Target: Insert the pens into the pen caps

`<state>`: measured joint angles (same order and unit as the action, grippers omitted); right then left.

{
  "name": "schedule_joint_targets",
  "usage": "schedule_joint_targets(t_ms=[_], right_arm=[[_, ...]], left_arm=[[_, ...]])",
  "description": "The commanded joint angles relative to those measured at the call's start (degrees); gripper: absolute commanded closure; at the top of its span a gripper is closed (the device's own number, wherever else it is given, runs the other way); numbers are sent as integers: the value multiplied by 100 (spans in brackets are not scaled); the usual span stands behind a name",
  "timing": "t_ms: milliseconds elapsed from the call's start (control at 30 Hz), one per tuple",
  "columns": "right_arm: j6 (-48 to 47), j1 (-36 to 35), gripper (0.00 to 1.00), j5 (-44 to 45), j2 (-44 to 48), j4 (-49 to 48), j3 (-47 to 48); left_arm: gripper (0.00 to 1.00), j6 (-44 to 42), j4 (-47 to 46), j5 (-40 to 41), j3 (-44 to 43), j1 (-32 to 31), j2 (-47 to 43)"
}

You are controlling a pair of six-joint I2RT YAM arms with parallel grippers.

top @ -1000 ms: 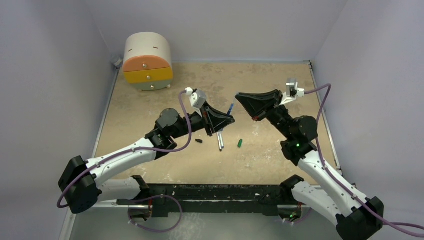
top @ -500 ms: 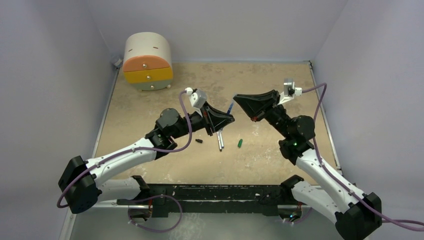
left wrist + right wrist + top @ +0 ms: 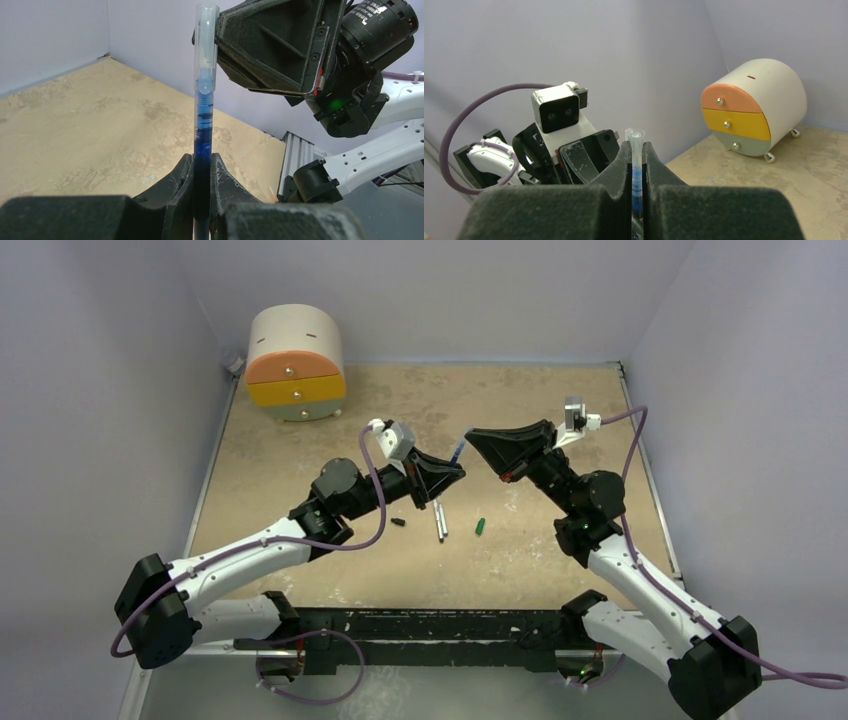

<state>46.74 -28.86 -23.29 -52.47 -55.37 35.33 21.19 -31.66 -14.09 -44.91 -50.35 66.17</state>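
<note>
My left gripper (image 3: 455,472) (image 3: 202,160) is shut on a blue pen (image 3: 202,130) and holds it above the table. A pale clear cap (image 3: 206,50) sits over the pen's upper end. My right gripper (image 3: 472,437) (image 3: 636,147) is shut on that cap (image 3: 636,142), and the blue barrel (image 3: 636,185) shows inside it. The right gripper's fingers (image 3: 260,45) meet the cap from the side. Two more pens (image 3: 440,520) lie side by side on the table. A black cap (image 3: 398,522) lies left of them and a green cap (image 3: 480,526) right of them.
A round white drawer unit (image 3: 296,362) with orange, yellow and grey drawer fronts stands at the back left and also shows in the right wrist view (image 3: 754,115). Lilac walls close the tan table on three sides.
Both grippers have shifted slightly left while keeping their hold. The right arm has drawn a little closer to the left gripper along the pen.
</note>
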Motion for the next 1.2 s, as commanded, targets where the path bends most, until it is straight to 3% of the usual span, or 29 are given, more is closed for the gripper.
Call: schedule_joint_targets(t_ms=[0,500,700,1167], right_arm=[[-98,-44,100,-285,-17,130,12],[-395,-57,100,-451,-168,587,176],[-742,-49,100,-245,46,1000,448],[-1086,-54,67,-9,78,1368,712]], left_arm=[[100,-282,-812,616,-212,34,-291],[100,-427,-704,434,-428,36,-164],[100,-724,13,-190,-730,34,-29],[100,-823,-3,-32,-633,34,-63]])
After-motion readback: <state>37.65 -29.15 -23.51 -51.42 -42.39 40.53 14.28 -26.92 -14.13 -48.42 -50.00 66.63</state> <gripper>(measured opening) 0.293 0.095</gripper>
